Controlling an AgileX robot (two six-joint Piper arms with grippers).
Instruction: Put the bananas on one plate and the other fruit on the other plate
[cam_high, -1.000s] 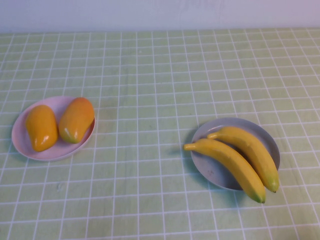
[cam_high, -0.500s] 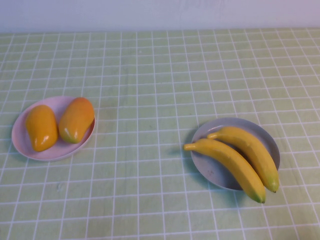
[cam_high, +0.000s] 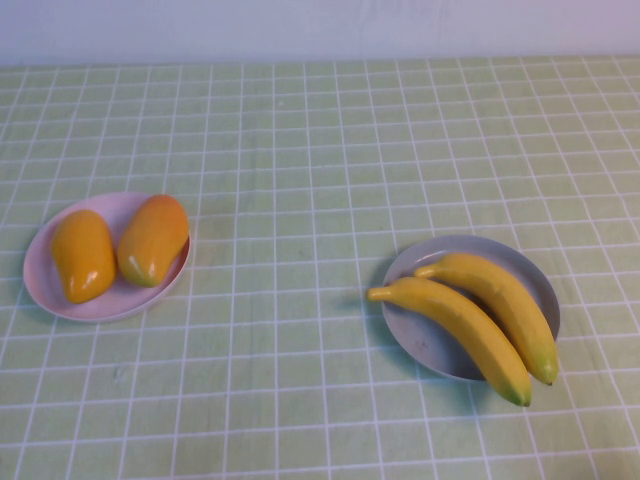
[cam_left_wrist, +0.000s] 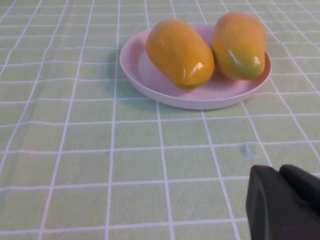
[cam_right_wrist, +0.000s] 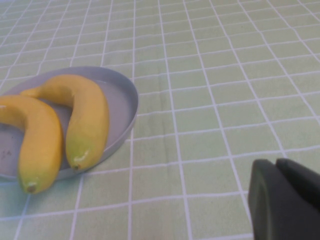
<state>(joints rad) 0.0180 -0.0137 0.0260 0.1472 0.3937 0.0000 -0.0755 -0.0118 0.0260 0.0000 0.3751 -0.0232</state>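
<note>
Both end effectors — left end effector (cam_left_wrist: 285, 202), right end effector (cam_right_wrist: 285, 200) — cropped, off-table.

On the pale pink plate (cam_high: 45, 285), at about 9 o'clock on the table, lie 2 glossy mangoes side by side and touching: a yellow-orange mango (cam_high: 83, 255) and a redder mango (cam_high: 153, 238) with a greenish end. At 4 o'clock, the grey-blue plate (cam_high: 425, 335) holds 2 curved yellow bananas (cam_high: 480, 315), tips overhanging its near rim.

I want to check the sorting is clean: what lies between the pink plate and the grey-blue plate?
Only bare checked tablecloth, as the high view shows, between the pink plate and the grey-blue plate.
</note>
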